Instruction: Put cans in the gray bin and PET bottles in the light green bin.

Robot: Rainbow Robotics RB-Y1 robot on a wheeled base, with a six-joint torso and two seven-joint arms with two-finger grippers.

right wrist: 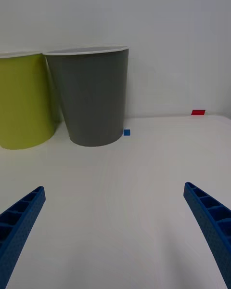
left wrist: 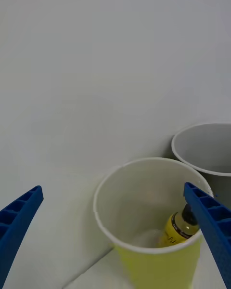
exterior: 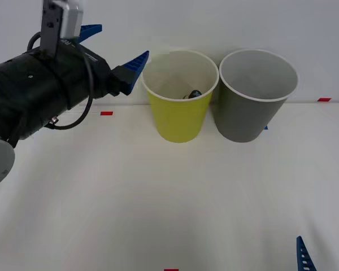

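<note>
Withdrawing cleanly is, we judge, the step in hand: we would lift the left tool (exterior: 114,52) up and away without brushing the white rim of the light green bin (exterior: 179,118). Its blue fingers (left wrist: 19,221) stand wide apart and hold nothing. The PET bottle (left wrist: 179,227) lies inside that bin, against its wall. We see the gray bin (exterior: 254,113) just beside it on the worktop (exterior: 158,197). The right tool (right wrist: 115,231) waits low, fingers apart, empty.
</note>
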